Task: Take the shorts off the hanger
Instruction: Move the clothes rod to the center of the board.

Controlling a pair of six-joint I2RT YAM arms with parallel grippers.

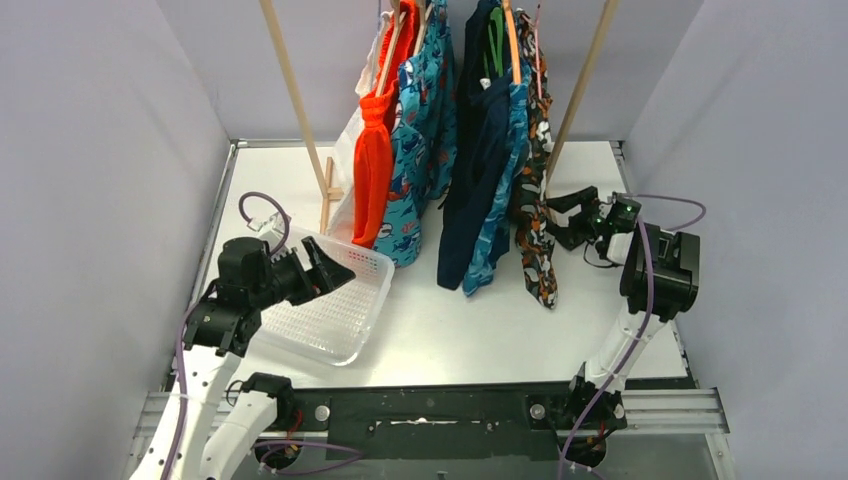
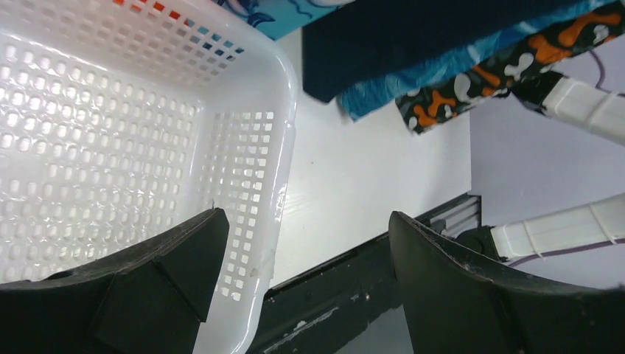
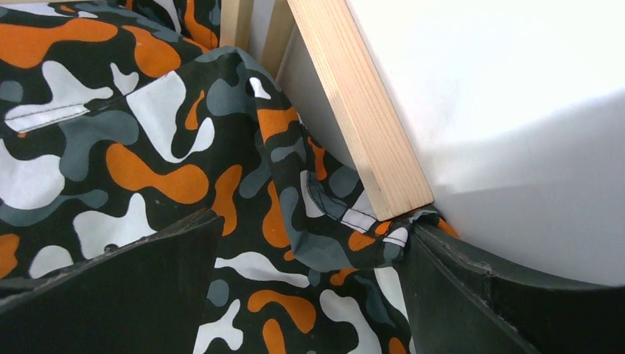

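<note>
Several shorts hang on hangers [image 1: 512, 40] from a wooden rack: bright orange [image 1: 372, 170], teal shark-print [image 1: 420, 150], navy [image 1: 475, 170], blue patterned [image 1: 500, 222] and orange-black-white camouflage shorts [image 1: 535, 225]. My right gripper [image 1: 553, 220] is open at the camouflage shorts' right side. In the right wrist view the camouflage cloth [image 3: 147, 147] fills the space between the wide jaws of the right gripper [image 3: 313, 223], and a fold touches the right finger. My left gripper [image 1: 325, 268] hovers open and empty over the basket's right rim [image 2: 280, 110], its jaws [image 2: 306, 217] wide.
A white perforated basket [image 1: 330, 320] lies tilted at the front left. The rack's wooden legs [image 1: 295, 90] [image 1: 575, 90] slant down to the table; the right one [image 3: 361, 110] ends just by my right finger. Grey walls close in on both sides.
</note>
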